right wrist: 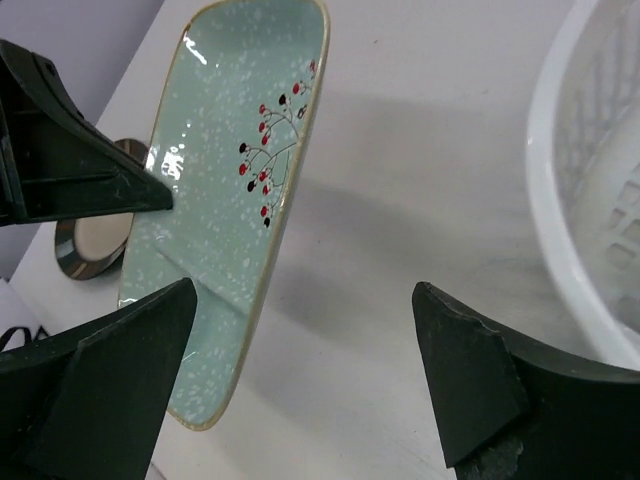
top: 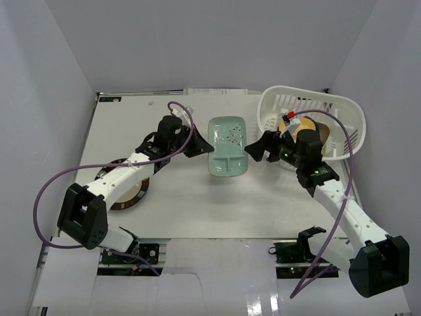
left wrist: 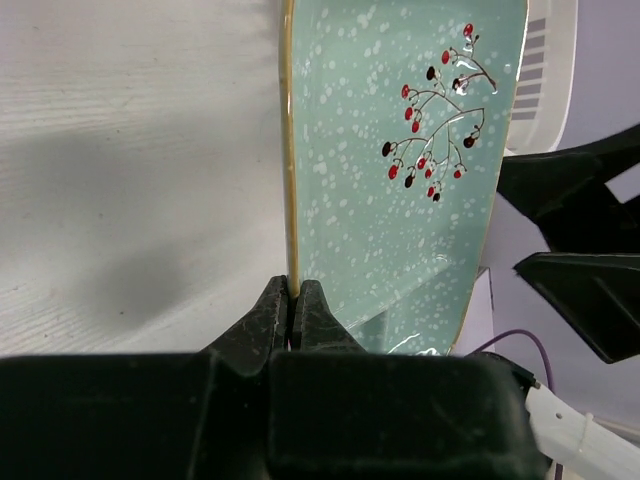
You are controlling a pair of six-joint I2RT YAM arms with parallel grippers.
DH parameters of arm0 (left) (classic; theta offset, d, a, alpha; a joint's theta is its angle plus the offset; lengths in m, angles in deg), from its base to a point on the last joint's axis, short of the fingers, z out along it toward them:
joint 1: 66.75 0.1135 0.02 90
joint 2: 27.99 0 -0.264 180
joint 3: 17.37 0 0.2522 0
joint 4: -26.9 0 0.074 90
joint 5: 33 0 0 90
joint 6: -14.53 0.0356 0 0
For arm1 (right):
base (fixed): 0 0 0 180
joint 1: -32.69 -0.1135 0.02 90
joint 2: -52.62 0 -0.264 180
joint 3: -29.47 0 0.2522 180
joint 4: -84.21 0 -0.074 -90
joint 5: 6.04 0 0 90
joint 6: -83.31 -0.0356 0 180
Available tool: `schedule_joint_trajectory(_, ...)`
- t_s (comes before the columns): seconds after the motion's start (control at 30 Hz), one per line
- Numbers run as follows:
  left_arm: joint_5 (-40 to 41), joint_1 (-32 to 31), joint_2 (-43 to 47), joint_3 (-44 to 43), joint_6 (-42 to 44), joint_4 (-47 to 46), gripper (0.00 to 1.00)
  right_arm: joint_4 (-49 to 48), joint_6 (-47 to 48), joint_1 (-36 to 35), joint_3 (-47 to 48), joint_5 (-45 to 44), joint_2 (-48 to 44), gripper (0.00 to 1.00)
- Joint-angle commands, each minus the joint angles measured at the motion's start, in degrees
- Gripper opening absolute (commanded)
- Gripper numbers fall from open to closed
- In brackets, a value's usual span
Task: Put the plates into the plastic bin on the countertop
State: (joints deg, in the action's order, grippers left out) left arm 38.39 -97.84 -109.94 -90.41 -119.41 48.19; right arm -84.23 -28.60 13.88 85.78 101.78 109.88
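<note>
Left wrist view shows the left fingers [left wrist: 272, 312] clenched on the thin gilt rim of the pale green plate [left wrist: 400, 200], so this dish is grasped and not lying loose. From above, a round dark-rimmed plate [top: 129, 197] sits on the surface [top: 197, 214] toward the near left corner, partly under the left arm. Further in, the green plate hangs over the middle of the surface. Its shadow in the right wrist view suggests it is lifted clear. Its long axis runs from the near edge toward the far edge, and the left fingers hold the long side that faces the left edge. The right fingers [right wrist: 110, 370] are spread wide and empty, just beside the opposite long side, which faces straight into their gap. Beyond them, at the far right corner, stands the plastic bin [top: 345, 108] with a yellow plate [top: 304, 129] inside. The right arm is clearly nearer the bin. The next move probably depends on the right fingers closing squarely across that free long rim.
</note>
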Motion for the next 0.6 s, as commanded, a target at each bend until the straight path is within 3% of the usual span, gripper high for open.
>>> schedule_joint_trajectory(0.0,-1.61,-1.86,5.31,-1.18,-2.03,-4.63,0.0,-6.41,-4.98,-2.18,-0.8,8.62,2.67,0.91)
schedule_joint_trajectory(0.07,-1.95,-2.92,5.14,-1.36,-2.02,-4.63,0.0,-6.5,-5.24,-3.77,0.08,9.24,4.61,0.9)
schedule_joint_trajectory(0.13,-2.04,-3.71,5.4,-1.27,-2.11,-4.54,0.0,-8.51,-6.56,-5.62,-0.18,7.59,5.85,0.73)
schedule_joint_trajectory(0.17,-1.96,-3.8,5.92,-0.92,-2.02,-4.45,0.0,-10.09,-7.52,-5.97,-1.49,5.75,5.68,0.61)
schedule_joint_trajectory(0.2,-1.78,-3.89,6.36,-0.57,-2.02,-4.37,0.0,-11.59,-9.36,-6.15,-2.11,4.77,5.15,0.35)
schedule_joint_trajectory(0.27,-1.34,-3.89,7.51,0.05,-1.67,-3.41,0.04,-13.88,-10.52,-6.15,-2.99,2.92,4.62,0.14)
schedule_joint_trajectory(0.33,0.06,-3.98,9.44,0.4,-0.18,-1.83,0.27,-13.8,-10.96,-6.15,-2.73,0.38,3.92,0.08)
schedule_joint_trajectory(0.37,0.76,-3.89,10.31,0.4,1.39,-0.08,0.53,-13.71,-10.96,-6.15,-1.95,-1.11,3.57,0.08)
schedule_joint_trajectory(0.47,3.05,-3.89,14.53,0.66,4.64,5.27,0.83,-10.22,-9.21,-5.63,1.47,-4.01,3.57,0.08)
schedule_joint_trajectory(0.5,4.79,-3.89,15.67,0.58,7.27,6.96,0.98,-9.24,-8.42,-4.23,4.36,-5.94,3.91,0.08)
schedule_joint_trajectory(0.57,6.3,-3.89,19.54,0.57,10.0,12.14,0.98,-7.04,-7.36,-1.25,7.1,-5.96,4.53,0.08)
